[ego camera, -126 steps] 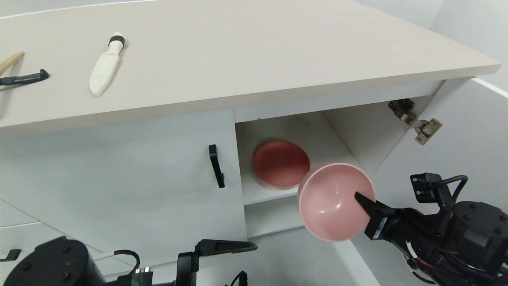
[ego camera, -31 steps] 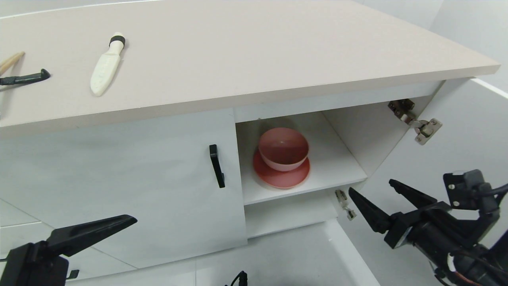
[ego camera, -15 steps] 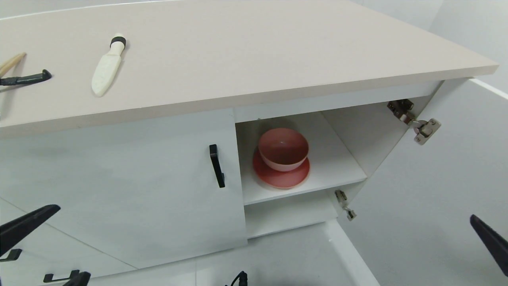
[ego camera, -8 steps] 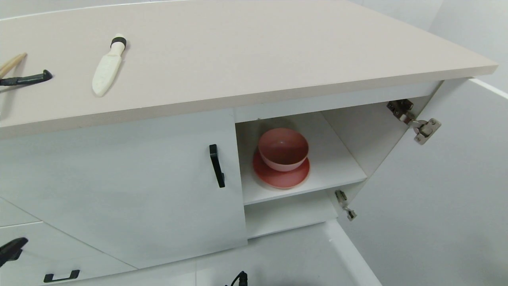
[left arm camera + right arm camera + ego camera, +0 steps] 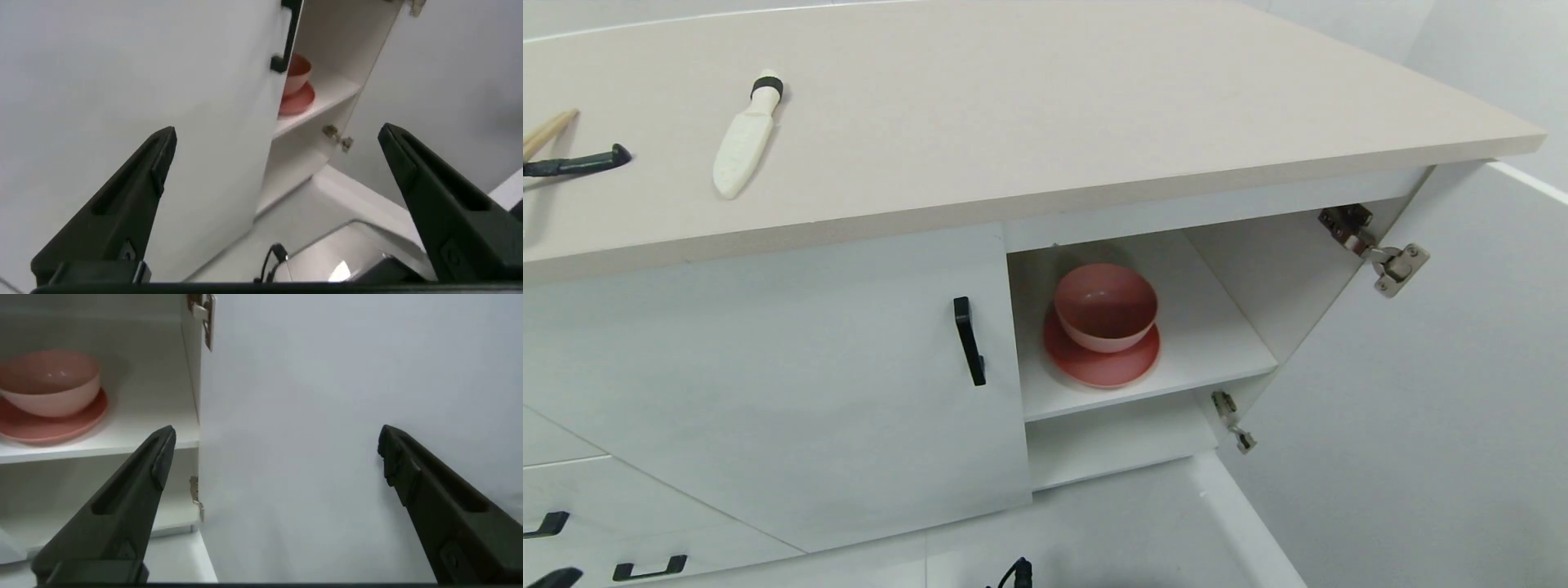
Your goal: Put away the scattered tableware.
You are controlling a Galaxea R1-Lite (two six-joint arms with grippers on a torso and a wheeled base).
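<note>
A pink bowl (image 5: 1106, 306) rests on a red plate (image 5: 1101, 361) on the shelf of the open cabinet. Both also appear in the left wrist view, bowl (image 5: 299, 72) and plate (image 5: 297, 99), and in the right wrist view, bowl (image 5: 51, 379) and plate (image 5: 51, 426). My left gripper (image 5: 278, 135) is open and holds nothing, low in front of the closed door, well short of the shelf. My right gripper (image 5: 278, 434) is open with nothing in it, facing the inner face of the open door beside the shelf. A white knife (image 5: 742, 139) lies on the countertop at the left.
A black utensil handle (image 5: 576, 162) and wooden chopsticks (image 5: 549, 129) lie at the countertop's left edge. The cabinet's right door (image 5: 1421, 367) stands swung open on its hinge (image 5: 1376, 255). The left door is closed, with a black handle (image 5: 968, 341). Drawer handles (image 5: 649, 567) sit lower left.
The right gripper set the pink bowl on the red plate and let go. Both arms then drew back and out of the head view.
</note>
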